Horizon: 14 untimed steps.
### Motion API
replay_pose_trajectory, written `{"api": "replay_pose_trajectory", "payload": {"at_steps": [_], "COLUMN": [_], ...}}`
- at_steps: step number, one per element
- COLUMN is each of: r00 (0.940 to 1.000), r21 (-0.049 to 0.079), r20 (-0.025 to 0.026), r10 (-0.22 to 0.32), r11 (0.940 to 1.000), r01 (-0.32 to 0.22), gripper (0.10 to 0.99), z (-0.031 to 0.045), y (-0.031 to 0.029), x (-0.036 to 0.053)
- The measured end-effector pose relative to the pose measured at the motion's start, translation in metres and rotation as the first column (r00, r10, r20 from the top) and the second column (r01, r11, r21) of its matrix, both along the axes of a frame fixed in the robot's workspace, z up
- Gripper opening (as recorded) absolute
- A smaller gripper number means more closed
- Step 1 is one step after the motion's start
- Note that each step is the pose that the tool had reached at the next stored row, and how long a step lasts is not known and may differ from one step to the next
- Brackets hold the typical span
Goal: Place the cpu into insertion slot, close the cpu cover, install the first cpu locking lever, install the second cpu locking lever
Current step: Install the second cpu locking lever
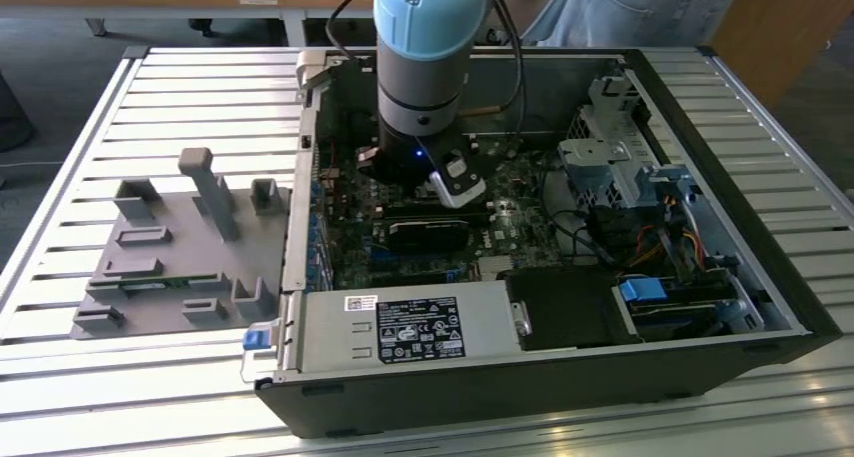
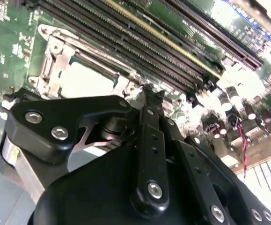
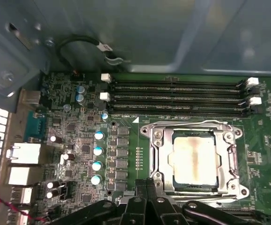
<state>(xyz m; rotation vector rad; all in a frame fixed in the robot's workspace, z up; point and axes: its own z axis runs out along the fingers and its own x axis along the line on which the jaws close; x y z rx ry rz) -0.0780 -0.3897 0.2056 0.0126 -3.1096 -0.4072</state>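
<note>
Motherboard, left to right in the first wrist view: capacitor row (image 3: 98,157), then the cpu (image 3: 194,161) seated in the insertion slot with the cpu cover (image 3: 194,129) closed around it; the gripper (image 3: 147,185), jaws shut on nothing, hovers just beside the slot's near-left corner.

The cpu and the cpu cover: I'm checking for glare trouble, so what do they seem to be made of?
The cpu looks like dull grey metal on top, matte, with a pale smeared residue. The cpu cover around it looks like bare stamped sheet metal, silver and shinier, catching bright highlights along its edges. Both are judged by look alone.
</note>
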Motion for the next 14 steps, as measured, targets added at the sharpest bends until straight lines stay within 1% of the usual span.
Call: {"api": "replay_pose_trajectory", "payload": {"at_steps": [8,11,14], "r00": [1.0000,1.0000,1.0000], "r21": [0.000,0.000,0.000], "r20": [0.0001,0.0000,0.0002], "r10": [0.000,0.000,0.000], "r11": [1.0000,1.0000,1.0000], "r01": [0.000,0.000,0.000], "gripper": [0.106,0.106,0.106], "z": [0.0133,0.0172,0.0178], "y": [0.0000,0.0000,0.0001], "x": [0.0000,0.0000,0.0000]}}
